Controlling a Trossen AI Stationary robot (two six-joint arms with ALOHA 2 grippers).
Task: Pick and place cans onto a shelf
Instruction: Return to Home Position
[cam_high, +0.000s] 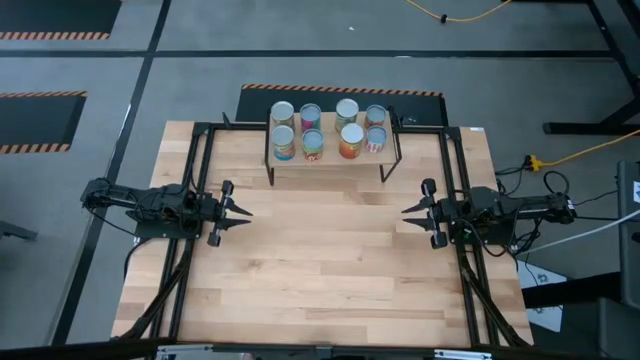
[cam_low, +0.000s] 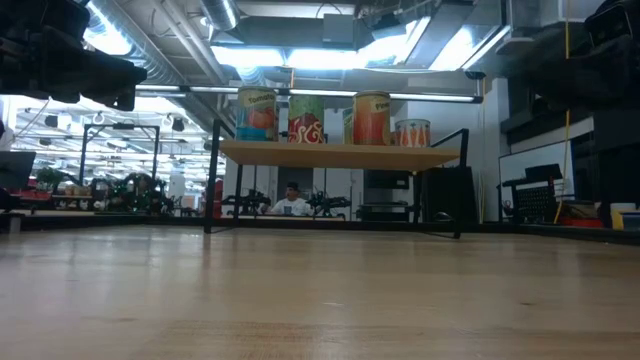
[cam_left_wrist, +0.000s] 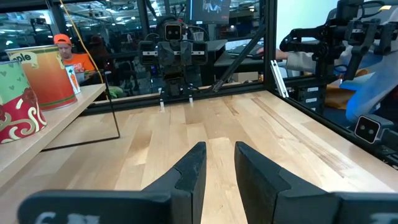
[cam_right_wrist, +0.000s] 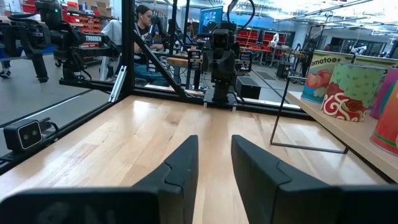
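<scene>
Several cans (cam_high: 313, 144) with silver tops and coloured labels stand upright in two rows on the top board of the shelf (cam_high: 331, 158), a low wooden stand on thin black legs at the table's far middle. The low view shows the cans (cam_low: 372, 118) on the board (cam_low: 340, 154). My left gripper (cam_high: 243, 211) hovers open and empty over the table's left middle, pointing right. My right gripper (cam_high: 407, 214) hovers open and empty over the right middle, pointing left. In the left wrist view, the left gripper (cam_left_wrist: 219, 152) sees cans (cam_left_wrist: 53, 74). In the right wrist view, the right gripper (cam_right_wrist: 214, 146) sees cans (cam_right_wrist: 351, 90).
Bare wooden tabletop (cam_high: 330, 270) lies between the two grippers and toward the near edge. Black frame rails (cam_high: 195, 160) run along the table's left and right sides. A person (cam_low: 291, 203) sits in the room beyond the table.
</scene>
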